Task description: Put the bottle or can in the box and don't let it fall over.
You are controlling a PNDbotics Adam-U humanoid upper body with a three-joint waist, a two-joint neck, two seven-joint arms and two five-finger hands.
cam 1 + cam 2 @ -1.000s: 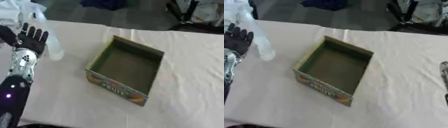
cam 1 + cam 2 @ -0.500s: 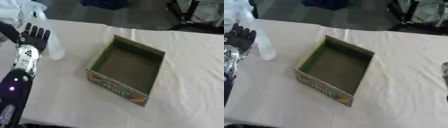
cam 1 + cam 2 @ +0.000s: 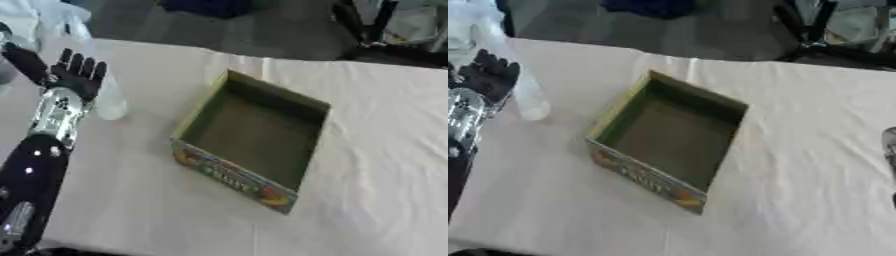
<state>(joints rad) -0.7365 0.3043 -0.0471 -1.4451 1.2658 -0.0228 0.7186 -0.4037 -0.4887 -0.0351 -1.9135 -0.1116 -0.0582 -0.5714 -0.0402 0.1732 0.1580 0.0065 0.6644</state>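
Left eye view, far left of the frame: the robot's left hand (image 3: 74,75) sits near the upper left, at the end of a black and silver forearm that rises from the lower left corner. Its fingers are straight and spread, pointing toward the top of the frame, and they hold nothing. Just right of the hand, partly behind the fingers, stands a clear plastic bottle (image 3: 103,100), upright on the white tablecloth (image 3: 131,200); whether the fingers touch it cannot be told. The bottle is pale and hard to make out against the cloth, with its base toward the centre left of the frame.

At the centre lies the open cardboard box (image 3: 254,137), turned at an angle, with a dull green inside and a colourful printed wall facing the lower edge of the frame. It is apart from the bottle, with bare cloth between them.

At the right edge of the right eye view, a sliver of the right hand (image 3: 889,150) shows; its fingers cannot be made out.
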